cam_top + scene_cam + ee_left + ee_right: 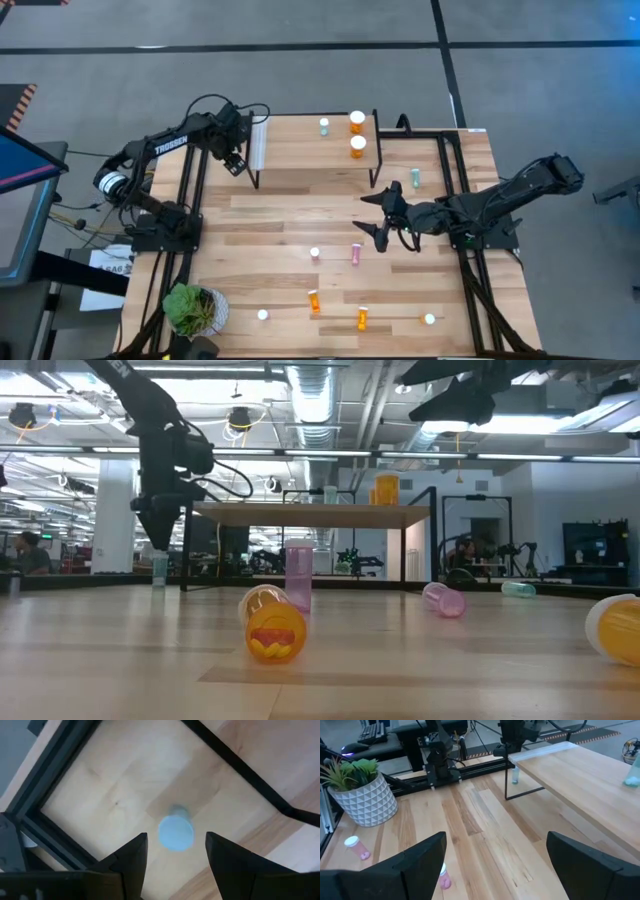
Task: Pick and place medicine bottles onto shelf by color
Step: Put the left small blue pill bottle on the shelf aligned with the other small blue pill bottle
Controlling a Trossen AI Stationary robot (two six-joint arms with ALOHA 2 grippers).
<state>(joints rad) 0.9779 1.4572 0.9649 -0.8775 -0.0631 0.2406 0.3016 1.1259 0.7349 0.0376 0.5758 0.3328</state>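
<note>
Pale green bottle (176, 833): stands upright on the table, white cap up, beside the shelf's end leg at the left arm's side; not yet lifted.
Left gripper (176, 847): poised straight above that bottle, fingers spread wider than the cap and holding nothing; the cap shows in the gap between them.
Step in hand: judged to be the approach for a pick, not a placement.
Next move: calls for a straight descent so the fingers bracket the bottle body, then a closing grip without tipping it into the shelf leg.
Shelf (300, 150): light wood top carrying one pale green bottle (324, 127) and two orange bottles (357, 122), the colours grouped apart.
Remaining bottles: pink, orange and green ones scattered over the table, several lying on their sides.
Right gripper (377, 213): waits over mid-table in front of the shelf, wide open and empty.
Potted plant (192, 309): at the near left corner, clear of the work.
</note>
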